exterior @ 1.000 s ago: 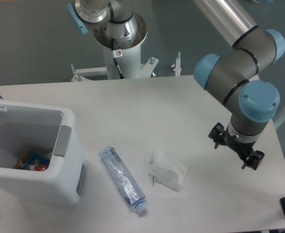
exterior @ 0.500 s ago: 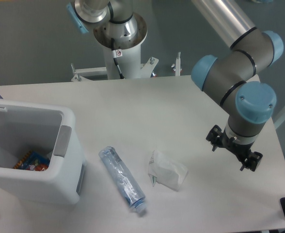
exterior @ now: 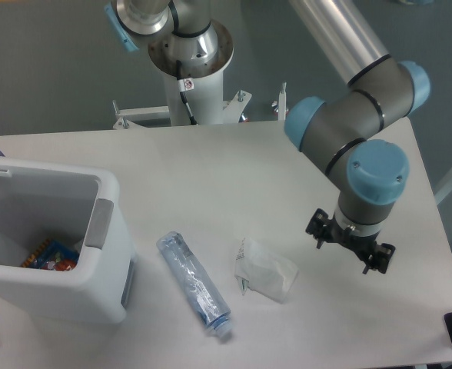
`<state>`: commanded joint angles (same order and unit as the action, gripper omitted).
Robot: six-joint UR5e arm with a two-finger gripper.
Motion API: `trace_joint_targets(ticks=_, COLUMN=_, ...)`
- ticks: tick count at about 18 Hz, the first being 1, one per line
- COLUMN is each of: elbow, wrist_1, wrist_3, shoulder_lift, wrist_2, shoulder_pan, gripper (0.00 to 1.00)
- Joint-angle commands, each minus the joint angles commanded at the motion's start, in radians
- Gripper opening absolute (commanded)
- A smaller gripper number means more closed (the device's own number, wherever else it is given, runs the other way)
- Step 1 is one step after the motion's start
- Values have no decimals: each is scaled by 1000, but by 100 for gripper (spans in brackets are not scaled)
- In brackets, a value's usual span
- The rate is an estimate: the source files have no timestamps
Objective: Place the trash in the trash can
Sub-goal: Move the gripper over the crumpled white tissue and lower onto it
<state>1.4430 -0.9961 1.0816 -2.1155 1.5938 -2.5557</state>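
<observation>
Crumpled white packet (exterior: pixel 265 268) beside crushed bottle (exterior: pixel 194 284) on table (exterior: pixel 211 177), trash can (exterior: pixel 53 242) left holding coloured wrapper (exterior: pixel 51 256), gripper (exterior: pixel 350 244) right of packet, apart, jaw spread indiscernible.

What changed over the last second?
The arm moved left across the table, bringing the pincer nearer the white packet. It holds nothing and touches nothing. The packet, the bottle and the bin stayed put.
</observation>
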Motion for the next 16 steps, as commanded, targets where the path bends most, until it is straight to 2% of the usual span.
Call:
trace_joint_targets(ticks=2, elbow=80, wrist_1=75, wrist_3=-55, shoulder_lift=31, wrist_2=0, shoulder_pan=11, gripper=100)
trace_joint_targets(ticks=5, elbow=134, wrist_1=83, wrist_3=-158, shoulder_lift=49, wrist_2=2, shoulder_pan=60, gripper=100)
trace_joint_targets(ticks=10, elbow=177, wrist_1=83, wrist_3=-226, shoulder_lift=39, wrist_2=3, shoulder_pan=101, gripper=100)
trace_joint_targets(ticks=14, elbow=165, wrist_1=86, wrist_3=-314, shoulder_lift=11, wrist_2=-3, shoulder_pan=115, gripper=99)
trace_joint_targets(ticks=16, elbow=154, wrist_1=88, wrist_3=-363, shoulder_lift=-3, wrist_2=-6, shoulder_pan=127, gripper=92)
